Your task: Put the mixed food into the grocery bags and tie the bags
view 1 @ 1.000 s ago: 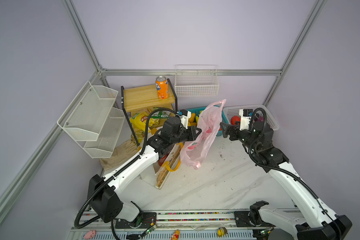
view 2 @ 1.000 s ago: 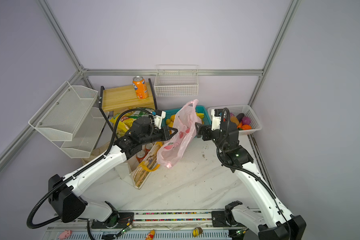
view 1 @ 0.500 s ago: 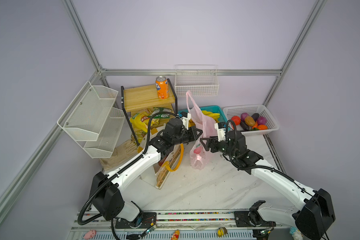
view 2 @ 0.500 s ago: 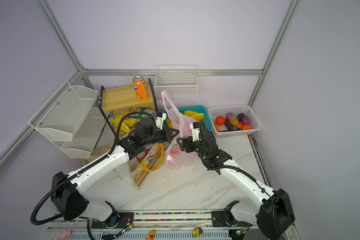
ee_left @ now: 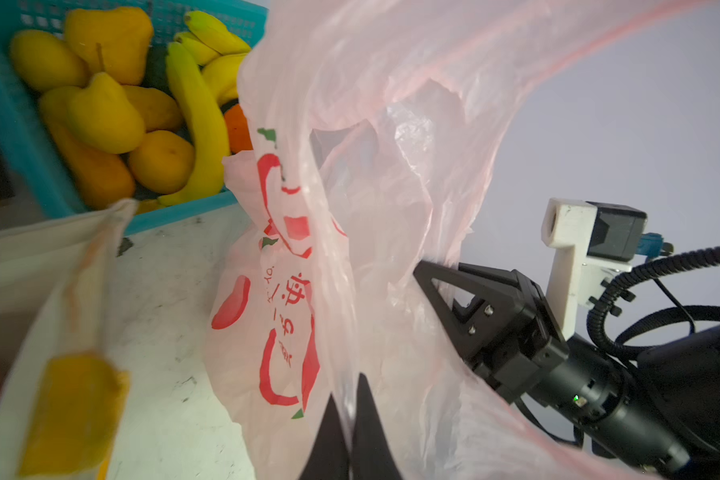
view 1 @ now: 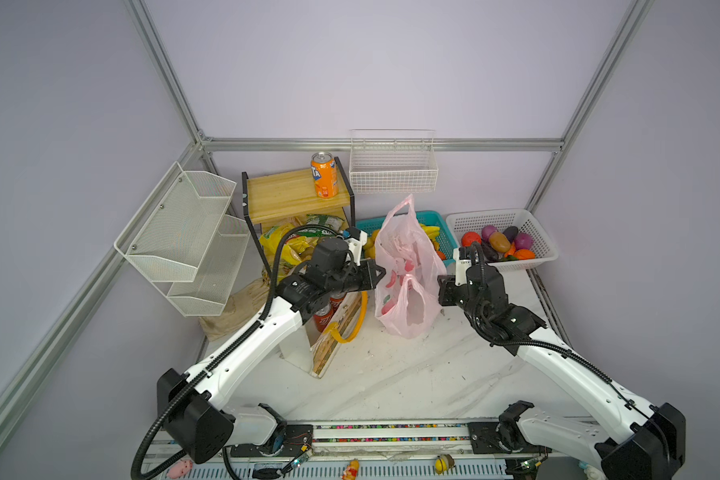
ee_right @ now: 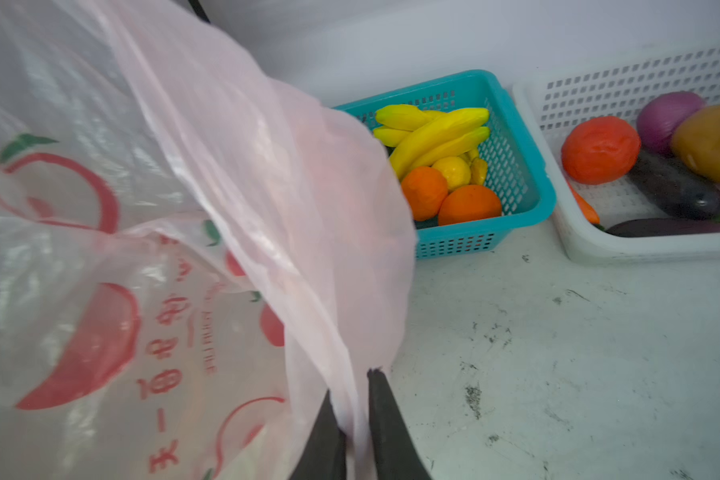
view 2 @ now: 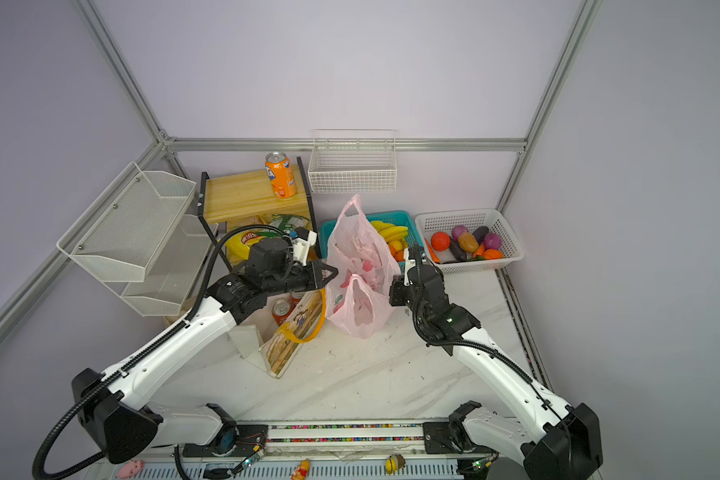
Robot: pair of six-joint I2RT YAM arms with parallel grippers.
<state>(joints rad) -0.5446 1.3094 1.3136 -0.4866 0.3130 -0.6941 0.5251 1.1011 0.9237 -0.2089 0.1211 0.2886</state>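
Note:
The pink grocery bag [view 1: 408,286] [view 2: 358,286] is held up over the table between both arms, one handle loop sticking up. My left gripper [view 1: 377,274] [ee_left: 348,399] is shut on the film of its left side. My right gripper [view 1: 442,286] [ee_right: 352,395] is nearly shut on a fold of its right edge, and it also shows in the left wrist view [ee_left: 429,278] through the film. The white tote [view 1: 329,349] with yellow handles leans beside the left arm, with red cola cans [view 1: 323,318] [view 2: 281,309] in it. Yellow and orange toy fruits [ee_left: 100,116] [ee_right: 433,166] lie in the teal basket [view 1: 441,222].
A white basket [view 1: 541,245] of toy vegetables sits at the back right. A wooden shelf [view 1: 283,195] carries an orange soda can [view 1: 324,174], with snack packets [view 1: 283,241] under it. A tan bag [view 1: 233,307], mesh shelves [view 1: 184,232] and a wire wall basket [view 1: 393,174] stand behind.
My right arm swung in toward the middle, came back to the bag's right side and its jaws nearly closed on the film. The bag has spread wider. My left gripper kept its hold.

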